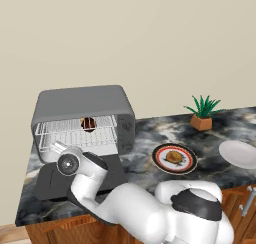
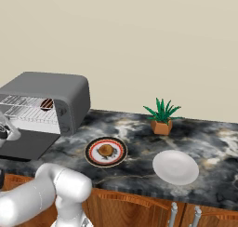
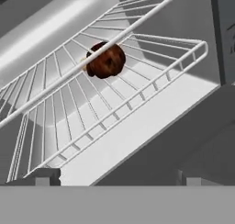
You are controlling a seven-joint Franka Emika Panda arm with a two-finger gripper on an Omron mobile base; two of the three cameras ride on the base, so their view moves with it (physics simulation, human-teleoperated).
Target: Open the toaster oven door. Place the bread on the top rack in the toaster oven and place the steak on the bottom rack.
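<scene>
With the steak resting on the bottom rack ahead of the wide, empty gripper, 1 item remains: the arm should probably fetch the bread.

No text, label, brand, number or sign can be read anywhere; the toaster oven carries no lettering on its grey casing, and its knob panel shows dark dials too small to tell any markings; the patterned plate on the tabletop has a coloured rim but no words; the plant pot is plain.
</scene>
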